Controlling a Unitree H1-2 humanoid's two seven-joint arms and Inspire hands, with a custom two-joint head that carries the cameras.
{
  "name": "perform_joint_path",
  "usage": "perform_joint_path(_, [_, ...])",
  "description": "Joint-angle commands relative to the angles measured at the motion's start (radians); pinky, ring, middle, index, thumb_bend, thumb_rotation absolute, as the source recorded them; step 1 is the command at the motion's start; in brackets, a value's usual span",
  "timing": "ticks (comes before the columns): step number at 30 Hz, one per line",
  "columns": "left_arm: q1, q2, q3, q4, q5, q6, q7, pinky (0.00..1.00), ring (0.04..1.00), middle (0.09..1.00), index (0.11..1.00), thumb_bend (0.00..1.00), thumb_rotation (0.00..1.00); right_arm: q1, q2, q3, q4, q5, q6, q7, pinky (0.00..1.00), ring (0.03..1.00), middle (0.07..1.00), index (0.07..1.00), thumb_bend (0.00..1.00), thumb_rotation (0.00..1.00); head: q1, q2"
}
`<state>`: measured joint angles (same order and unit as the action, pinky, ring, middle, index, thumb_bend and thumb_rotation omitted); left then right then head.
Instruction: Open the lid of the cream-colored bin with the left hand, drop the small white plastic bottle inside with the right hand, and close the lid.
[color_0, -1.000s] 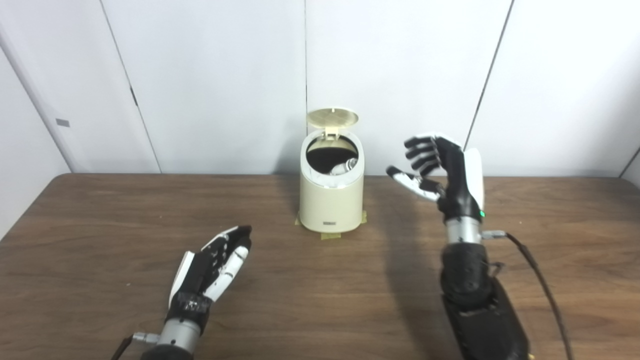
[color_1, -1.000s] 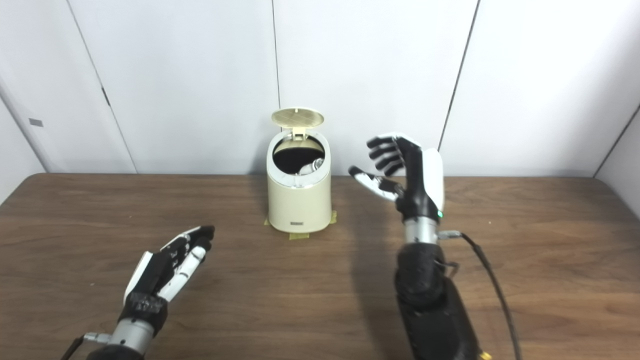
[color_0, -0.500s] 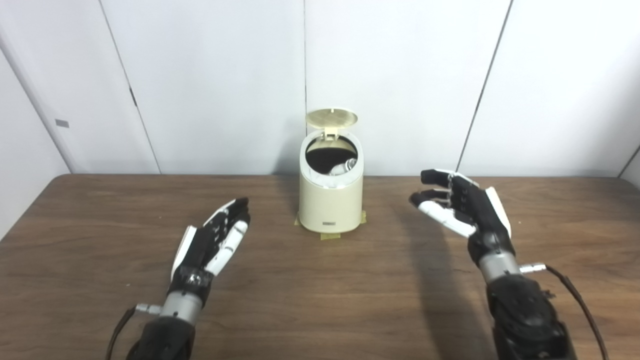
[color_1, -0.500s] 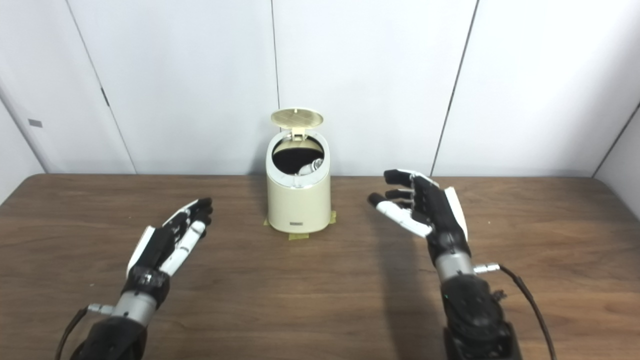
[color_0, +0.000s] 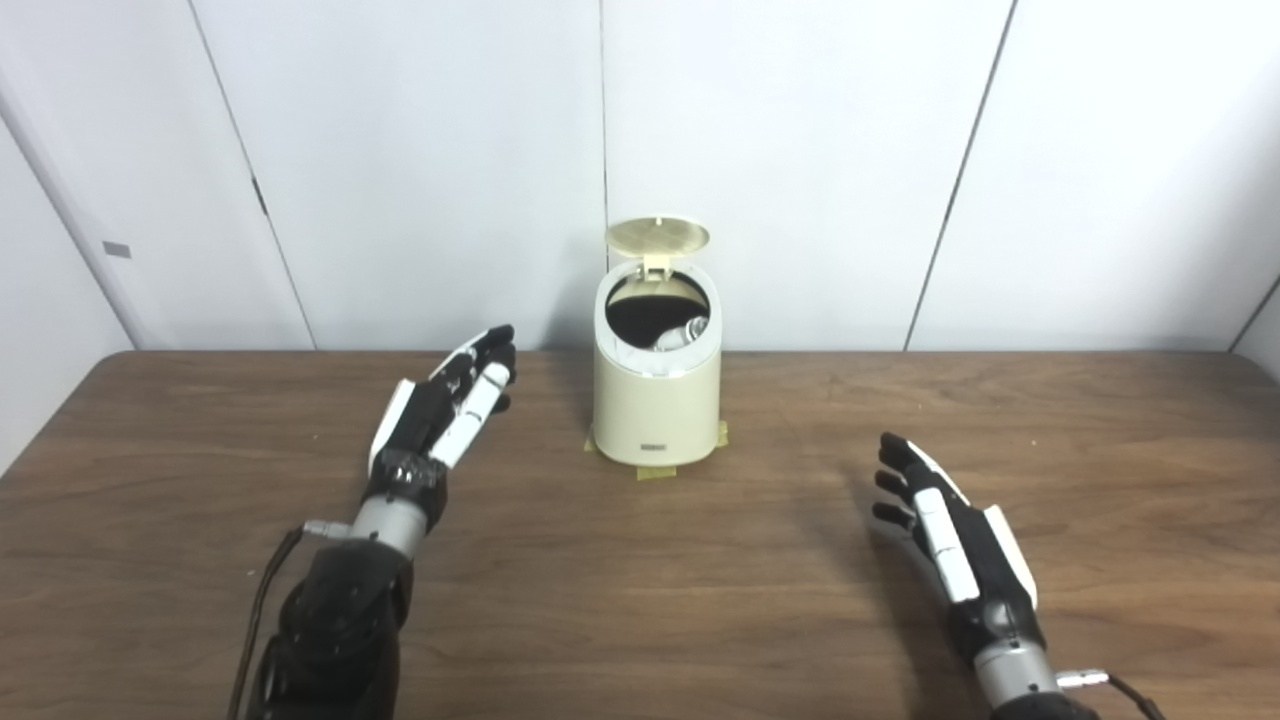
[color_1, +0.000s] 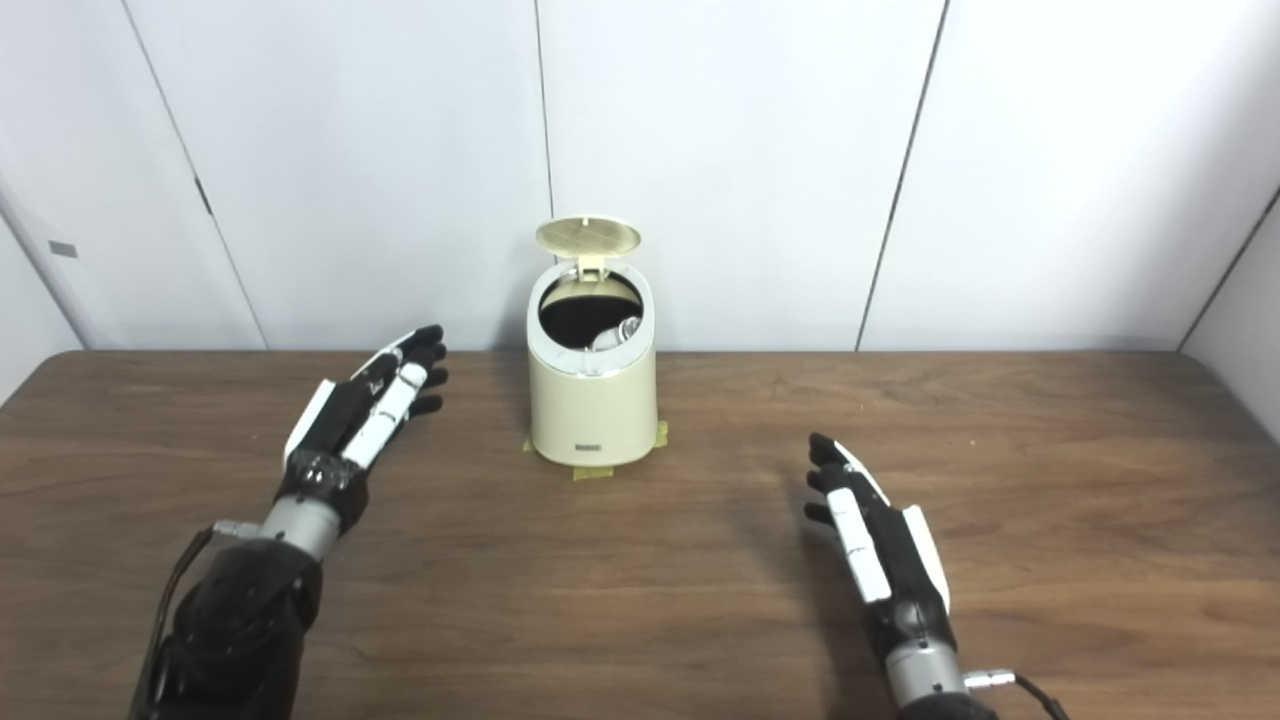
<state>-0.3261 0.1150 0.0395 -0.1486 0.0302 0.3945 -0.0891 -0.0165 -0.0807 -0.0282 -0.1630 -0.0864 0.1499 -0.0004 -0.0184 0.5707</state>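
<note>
Left eye view: two hands, both empty with fingers spread. Right hand (color_0: 955, 545) hovers nearest, well right of the one cream bin (color_0: 656, 405); left hand (color_0: 440, 415) is near its left. Bare counter (color_0: 640, 600) lies between. One bottle (color_0: 688, 331) lies inside, lid (color_0: 657, 237) upright.

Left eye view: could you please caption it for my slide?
Bottle inside the open-lidded bin; both robot hands, left and right, open.
</note>
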Motion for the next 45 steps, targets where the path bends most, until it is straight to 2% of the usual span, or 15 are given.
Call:
perform_joint_path(1, [-0.072, 0.004, 0.009, 0.000, -0.019, -0.034, 0.005, 0.85, 0.893, 0.913, 0.915, 0.51, 0.75, -0.011, 0.011, -0.015, -0.012, 0.022, -0.069, -0.016, 0.84, 0.906, 0.926, 0.907, 0.58, 0.98, -0.001, -0.004])
perform_joint_path(5, [-0.127, -0.003, 0.017, 0.034, -0.033, -0.041, 0.011, 0.86, 0.899, 0.917, 0.916, 0.52, 0.75, 0.008, 0.036, -0.022, -0.014, 0.033, -0.087, -0.028, 0.86, 0.911, 0.925, 0.903, 0.57, 0.97, 0.000, -0.010])
perform_joint_path(10, [-0.190, 0.000, 0.011, 0.062, -0.034, -0.045, 0.014, 0.87, 0.902, 0.918, 0.920, 0.51, 0.76, 0.026, 0.041, -0.021, -0.001, 0.040, -0.142, -0.031, 0.86, 0.915, 0.928, 0.907, 0.54, 1.00, 0.010, -0.027])
perform_joint_path(15, [-0.253, -0.001, 0.014, 0.102, -0.041, -0.047, 0.014, 0.86, 0.897, 0.907, 0.910, 0.51, 0.76, 0.039, 0.047, -0.036, 0.010, 0.076, -0.170, -0.035, 0.86, 0.928, 0.934, 0.916, 0.57, 1.00, 0.019, -0.048])
perform_joint_path(22, [-0.320, 0.001, -0.001, 0.148, -0.027, -0.066, 0.016, 0.86, 0.896, 0.900, 0.895, 0.53, 0.76, 0.056, 0.050, -0.035, -0.003, 0.070, -0.166, -0.042, 0.85, 0.913, 0.914, 0.909, 0.61, 0.97, 0.023, -0.067])
perform_joint_path(26, [-0.355, 0.004, -0.015, 0.190, -0.020, -0.098, 0.013, 0.86, 0.897, 0.906, 0.895, 0.51, 0.77, 0.066, 0.051, -0.031, -0.004, 0.060, -0.177, -0.047, 0.84, 0.907, 0.906, 0.907, 0.61, 0.96, 0.024, -0.074])
perform_joint_path(29, [-0.390, 0.007, -0.031, 0.230, -0.009, -0.115, 0.008, 0.85, 0.894, 0.900, 0.890, 0.51, 0.79, 0.072, 0.053, -0.029, -0.007, 0.055, -0.179, -0.048, 0.83, 0.898, 0.900, 0.907, 0.62, 0.96, 0.023, -0.078])
perform_joint_path(33, [-0.435, 0.033, -0.084, 0.287, 0.044, -0.153, -0.004, 0.85, 0.886, 0.888, 0.883, 0.50, 0.85, 0.079, 0.056, -0.026, -0.018, 0.043, -0.173, -0.052, 0.81, 0.885, 0.893, 0.903, 0.62, 0.96, 0.022, -0.078])
perform_joint_path(37, [-0.470, 0.047, -0.137, 0.336, 0.107, -0.182, -0.001, 0.86, 0.888, 0.879, 0.853, 0.56, 0.81, 0.081, 0.050, -0.013, -0.021, -0.010, -0.186, -0.064, 0.80, 0.875, 0.885, 0.901, 0.61, 0.99, 0.022, -0.080])
perform_joint_path(40, [-0.494, 0.058, -0.176, 0.370, 0.153, -0.207, -0.007, 0.84, 0.880, 0.870, 0.839, 0.57, 0.82, 0.078, 0.052, -0.005, -0.020, -0.040, -0.190, -0.070, 0.78, 0.869, 0.878, 0.899, 0.61, 1.00, 0.018, -0.079])
perform_joint_path(45, [-0.529, 0.061, -0.214, 0.400, 0.193, -0.194, -0.028, 0.87, 0.890, 0.865, 0.817, 0.57, 0.79, 0.081, 0.062, 0.006, -0.027, -0.062, -0.183, -0.079, 0.75, 0.847, 0.863, 0.893, 0.59, 1.00, 0.014, -0.078])
